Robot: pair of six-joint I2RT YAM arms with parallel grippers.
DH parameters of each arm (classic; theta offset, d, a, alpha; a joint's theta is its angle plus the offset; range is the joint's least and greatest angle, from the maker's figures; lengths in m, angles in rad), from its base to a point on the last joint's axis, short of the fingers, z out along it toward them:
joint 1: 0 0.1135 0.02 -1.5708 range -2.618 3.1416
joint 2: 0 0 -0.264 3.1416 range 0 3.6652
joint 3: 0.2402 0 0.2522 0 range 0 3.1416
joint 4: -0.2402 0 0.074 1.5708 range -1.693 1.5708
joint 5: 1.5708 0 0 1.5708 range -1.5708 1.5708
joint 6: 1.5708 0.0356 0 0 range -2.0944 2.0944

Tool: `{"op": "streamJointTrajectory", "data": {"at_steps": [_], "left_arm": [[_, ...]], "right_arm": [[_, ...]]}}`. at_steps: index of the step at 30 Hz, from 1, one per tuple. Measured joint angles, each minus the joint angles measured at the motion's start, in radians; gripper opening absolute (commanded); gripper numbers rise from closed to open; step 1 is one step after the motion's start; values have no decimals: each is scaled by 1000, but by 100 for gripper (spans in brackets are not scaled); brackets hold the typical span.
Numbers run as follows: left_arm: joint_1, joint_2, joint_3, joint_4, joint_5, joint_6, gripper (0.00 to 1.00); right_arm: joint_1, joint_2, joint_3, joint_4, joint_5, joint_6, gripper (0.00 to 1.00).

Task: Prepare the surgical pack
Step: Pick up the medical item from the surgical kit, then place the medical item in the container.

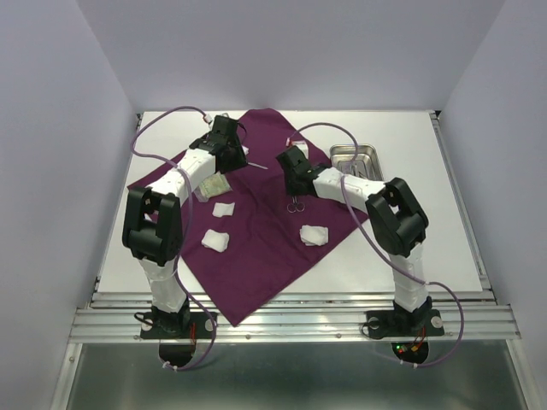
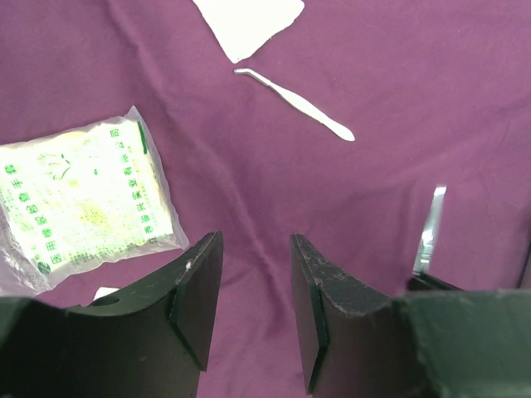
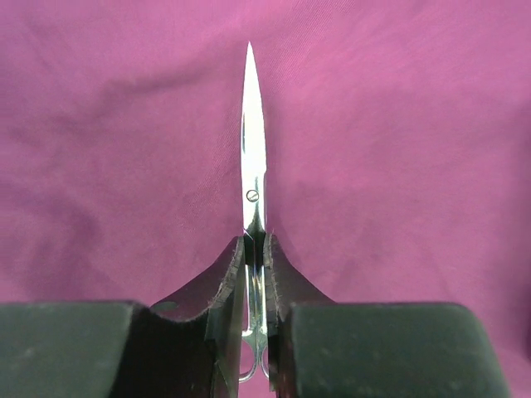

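The deep-purple cloth (image 1: 256,248) lies spread as a diamond on the table. Silver scissors (image 3: 252,166) lie on it with the blades pointing away, and my right gripper (image 3: 255,249) is shut on their shanks just behind the pivot; the top view shows the scissors (image 1: 296,204) under that gripper (image 1: 295,190). My left gripper (image 2: 255,282) hovers open over bare cloth with nothing between its fingers. A slim silver instrument (image 2: 299,104) lies ahead of it. The steel tray (image 1: 355,160) sits partly on the cloth's edge at the back right. White gauze wads (image 1: 215,241) (image 1: 314,235) (image 1: 224,209) rest on the cloth.
A clear packet with green print (image 2: 79,195) lies on the cloth left of my left gripper. A white piece (image 2: 249,25) shows beyond the slim instrument, and a silver strip (image 2: 430,228) sits at the right. Grey walls enclose the white table (image 1: 410,231).
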Motion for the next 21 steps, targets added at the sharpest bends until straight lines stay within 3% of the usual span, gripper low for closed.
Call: {"op": "streamJointTrajectory", "data": {"at_steps": [12, 21], "left_arm": [[0, 0, -8, 8, 3, 0, 49], [0, 0, -26, 21, 35, -1, 49]], "right_arm": [[-23, -159, 23, -2, 118, -60, 4], [-225, -280, -56, 10, 155, -87, 6]]}}
